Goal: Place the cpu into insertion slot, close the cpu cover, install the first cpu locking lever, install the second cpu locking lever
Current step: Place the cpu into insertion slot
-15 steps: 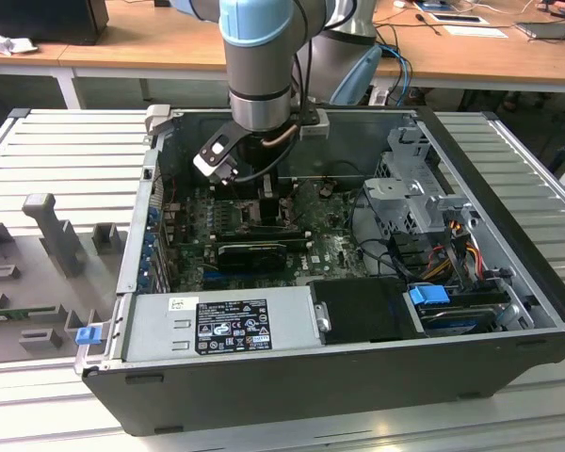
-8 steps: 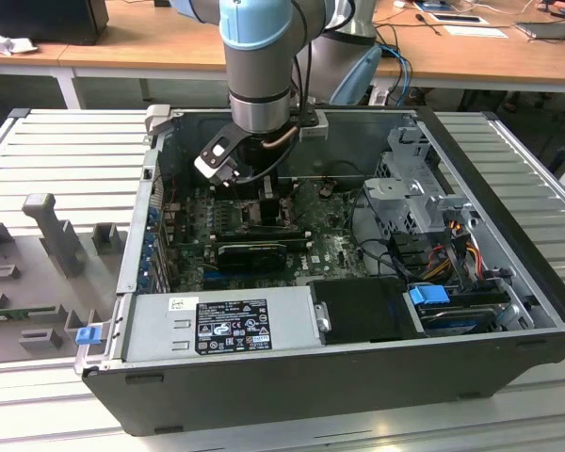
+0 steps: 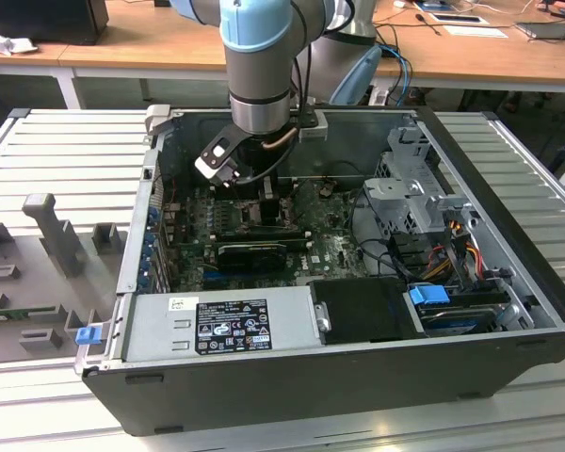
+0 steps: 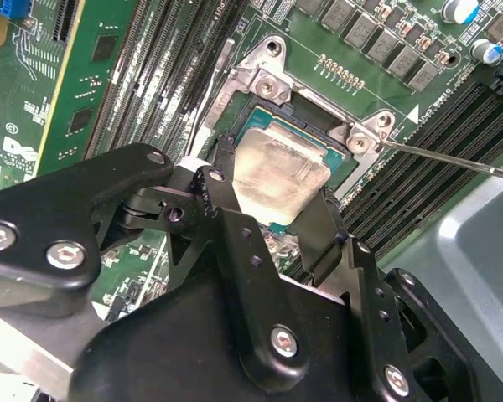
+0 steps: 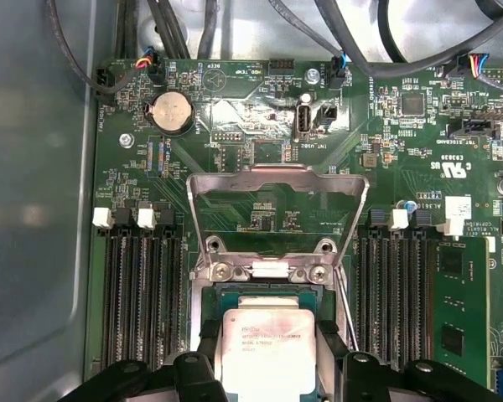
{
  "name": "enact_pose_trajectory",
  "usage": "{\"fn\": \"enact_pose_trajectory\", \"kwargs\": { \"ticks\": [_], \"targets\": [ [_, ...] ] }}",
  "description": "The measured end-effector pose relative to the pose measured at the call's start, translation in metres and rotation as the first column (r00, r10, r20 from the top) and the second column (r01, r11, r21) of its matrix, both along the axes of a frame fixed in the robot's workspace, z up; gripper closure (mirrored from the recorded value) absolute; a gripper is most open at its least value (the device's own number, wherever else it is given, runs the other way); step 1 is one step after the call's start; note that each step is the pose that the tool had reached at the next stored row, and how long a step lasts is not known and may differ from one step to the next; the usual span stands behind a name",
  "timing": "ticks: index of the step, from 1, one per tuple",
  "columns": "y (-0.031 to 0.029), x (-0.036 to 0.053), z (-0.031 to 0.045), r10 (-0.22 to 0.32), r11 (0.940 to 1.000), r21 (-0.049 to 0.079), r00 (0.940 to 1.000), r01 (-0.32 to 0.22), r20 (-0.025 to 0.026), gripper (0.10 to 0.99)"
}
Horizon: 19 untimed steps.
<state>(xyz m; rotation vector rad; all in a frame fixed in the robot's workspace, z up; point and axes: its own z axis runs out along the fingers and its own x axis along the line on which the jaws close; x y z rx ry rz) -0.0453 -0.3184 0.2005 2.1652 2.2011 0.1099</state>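
The cpu (image 4: 277,180) shows its silver-grey top, and my gripper (image 4: 272,201) is shut on it with a black finger on each of two opposite sides. The chip sits low over the insertion slot (image 4: 268,126), whose teal edge shows around it; whether it rests fully in I cannot tell. In the first wrist view the cpu (image 5: 267,347) lies between the fingers (image 5: 208,343) below the cpu cover (image 5: 199,222), which stands swung open. A thin locking lever (image 4: 453,161) sticks out beside the socket. In the exterior view the gripper (image 3: 264,196) reaches down into the case.
Long black memory slots (image 5: 142,293) run on both sides of the socket. A black expansion card (image 3: 254,252) lies in front of it, a grey power supply (image 3: 226,325) along the case's near wall, and a metal drive cage (image 3: 414,188) with cables at the exterior view's right.
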Motion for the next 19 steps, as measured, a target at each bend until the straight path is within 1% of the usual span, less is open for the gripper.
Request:
{"fn": "enact_pose_trajectory", "kwargs": {
  "ticks": [6,7,8,11,14,18,19],
  "targets": [
    [0.0,0.0,-0.0004,-0.001,1.0,0.0,1.0,0.001,0.0001,0.553],
    [0.0,0.0,-0.0007,-0.001,1.0,0.0,1.0,0.001,0.0001,0.541],
    [0.0,0.0,-0.0008,-0.001,1.0,0.0,1.0,0.001,0.0,0.478],
    [0.0005,0.0,-0.0011,-0.001,1.0,0.003,1.0,0.001,0.0001,0.478],
    [0.0004,0.0,-0.0008,-0.001,1.0,0.004,1.0,0.001,0.0,0.478],
    [0.0004,0.0,0.0022,-0.001,1.0,0.004,1.0,0.001,0.0001,0.478],
    [0.0004,0.0,0.0042,-0.001,1.0,0.004,1.0,0.001,0.0,0.478]
  ]
}}
